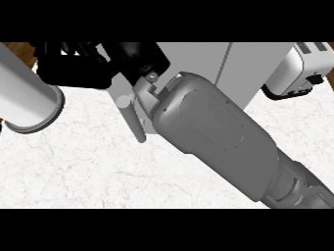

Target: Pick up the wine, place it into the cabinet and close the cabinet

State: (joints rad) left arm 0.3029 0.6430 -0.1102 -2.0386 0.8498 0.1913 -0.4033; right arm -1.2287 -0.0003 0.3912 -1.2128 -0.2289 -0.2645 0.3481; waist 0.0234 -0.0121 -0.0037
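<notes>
One grey forearm fills much of the head view. The right forearm (220, 137) runs from the lower right up to the middle, ending in a black hand (137, 56) near the top edge; its fingers lie left of the pale grey cabinet (198, 63), but I cannot tell whether they are spread or curled. A pale cylinder stands at the upper left, with the black hand (72, 66) beside it. A thin grey bar handle (130, 117) hangs down by the cabinet's edge over the white marble counter (90, 166). A white toaster-like appliance (299, 68) stands at the upper right. The wine is hidden from view.
</notes>
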